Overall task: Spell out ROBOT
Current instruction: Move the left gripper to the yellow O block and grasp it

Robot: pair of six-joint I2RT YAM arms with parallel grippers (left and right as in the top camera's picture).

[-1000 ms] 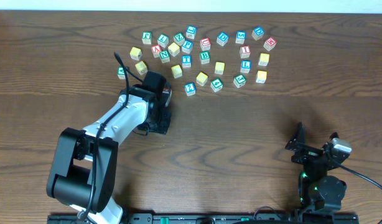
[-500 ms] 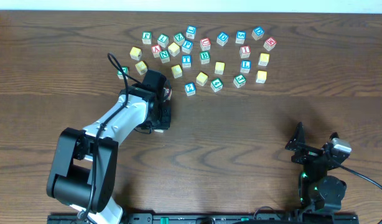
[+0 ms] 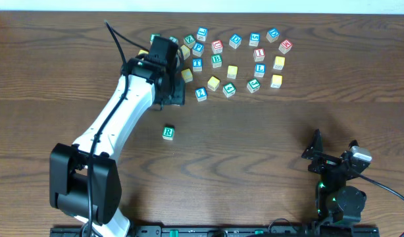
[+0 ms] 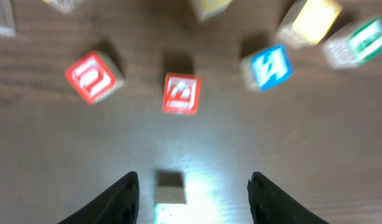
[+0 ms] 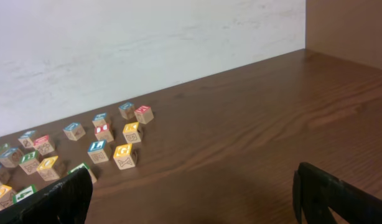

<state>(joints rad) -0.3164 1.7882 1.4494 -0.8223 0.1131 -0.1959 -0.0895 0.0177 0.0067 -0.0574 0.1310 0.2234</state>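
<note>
Dark wooden table | left gripper jaws apart, empty, at near edge of cube cluster | green-edged R cube alone just behind those jaws, just set down | right gripper jaws wide, empty, far from cubes

Green-edged R cube is set alone, letter up, left of centre. Green-edged B cube, blue-edged T cube, yellow-faced cubes are seen in upper cluster.
</note>
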